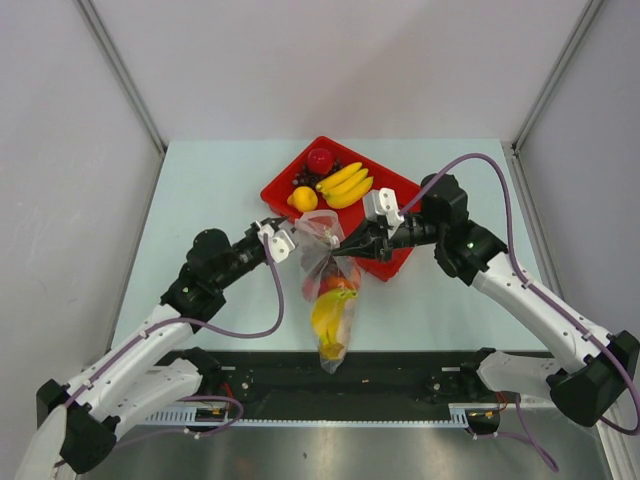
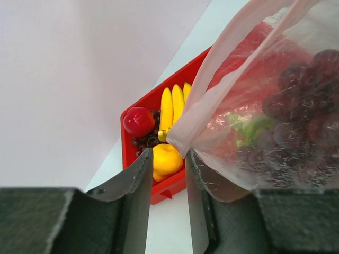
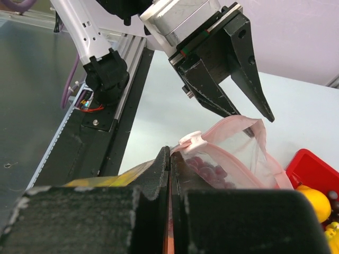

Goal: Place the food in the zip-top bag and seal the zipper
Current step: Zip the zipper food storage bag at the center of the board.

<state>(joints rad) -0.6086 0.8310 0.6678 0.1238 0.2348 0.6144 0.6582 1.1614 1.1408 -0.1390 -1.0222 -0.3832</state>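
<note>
The zip-top bag (image 1: 330, 295) hangs lifted over the middle of the surface (image 1: 200, 200), its bottom sagging toward the near edge, with a banana (image 1: 333, 318) and dark grapes (image 2: 302, 90) already inside. The right claw (image 3: 169, 151) is clamped tight on the mouth edge, right at the zipper (image 3: 233, 120) — that one looks to be carrying the weight. The left claw (image 2: 168, 153) stands narrowly parted, with the pink corner of the mouth poised at its tips but not pinched.

By the far edge, the red tray (image 1: 400, 182) holds a red apple (image 1: 320, 160), a bunch of bananas (image 1: 345, 183) and a lemon (image 1: 303, 198), none of them bagged yet. So this reads as mid-loading, with sealing a long way off. Next, the left claw needs either to close on that free lip and spread the mouth, or to go to the tray for a fruit — without letting the bag swing or spill.
</note>
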